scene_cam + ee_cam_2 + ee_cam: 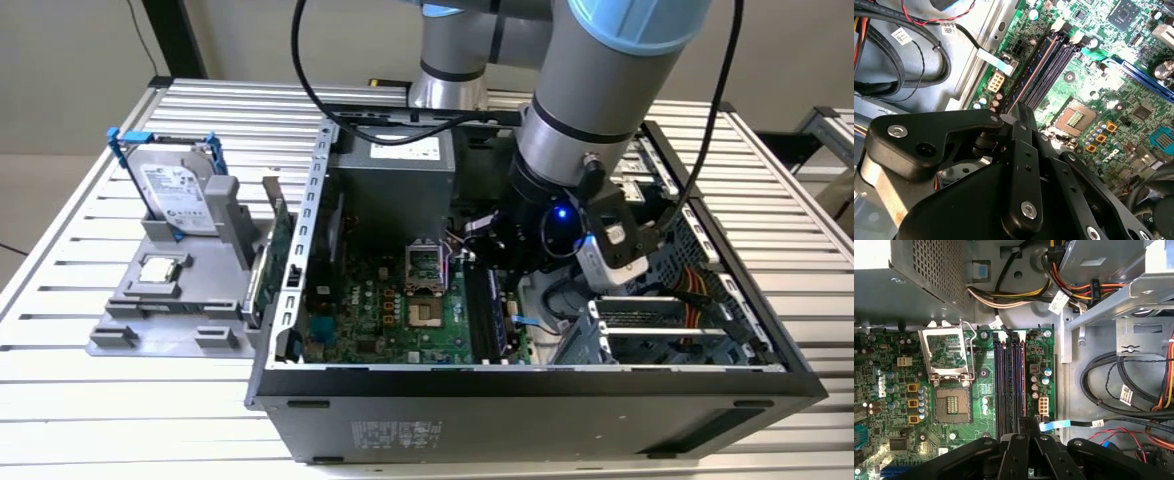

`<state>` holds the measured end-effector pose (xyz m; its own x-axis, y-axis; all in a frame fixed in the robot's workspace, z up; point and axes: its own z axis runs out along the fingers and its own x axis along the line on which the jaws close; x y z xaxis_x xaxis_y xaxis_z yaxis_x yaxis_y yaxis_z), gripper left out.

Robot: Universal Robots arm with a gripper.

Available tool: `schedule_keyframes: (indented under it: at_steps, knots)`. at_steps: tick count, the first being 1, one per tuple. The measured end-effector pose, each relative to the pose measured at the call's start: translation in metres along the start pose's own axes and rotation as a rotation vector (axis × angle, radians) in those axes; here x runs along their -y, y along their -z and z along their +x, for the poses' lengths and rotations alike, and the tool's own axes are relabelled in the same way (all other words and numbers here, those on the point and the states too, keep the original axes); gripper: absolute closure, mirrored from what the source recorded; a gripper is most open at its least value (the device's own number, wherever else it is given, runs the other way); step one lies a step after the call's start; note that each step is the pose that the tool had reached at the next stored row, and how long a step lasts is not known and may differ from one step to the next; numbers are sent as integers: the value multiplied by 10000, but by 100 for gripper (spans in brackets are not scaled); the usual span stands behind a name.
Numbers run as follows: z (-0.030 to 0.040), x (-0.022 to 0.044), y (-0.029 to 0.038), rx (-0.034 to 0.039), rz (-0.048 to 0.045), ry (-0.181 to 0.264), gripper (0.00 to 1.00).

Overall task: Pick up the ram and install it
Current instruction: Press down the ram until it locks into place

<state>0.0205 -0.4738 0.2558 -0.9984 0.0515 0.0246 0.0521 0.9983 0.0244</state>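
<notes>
End effector (1024,427) clenched on the ram (1018,382), standing in a motherboard (889,405) slot.

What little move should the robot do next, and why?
Probably a gentle push straight down. The tool seems closed on the near end of the ram, which stands lined up in a slot on the motherboard. I cannot tell whether it has clicked in yet.
</notes>
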Motion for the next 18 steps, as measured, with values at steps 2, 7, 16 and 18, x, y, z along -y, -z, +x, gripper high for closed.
schedule_keyframes:
  at_steps: [2,7,16,18]
  knots:
    - [0,0,0,0,1,14,100]
    - [0,0,0,-5,5,224,100]
    - [0,-1,-1,-26,27,1078,100]
    - [0,-2,-3,-31,30,1264,100]
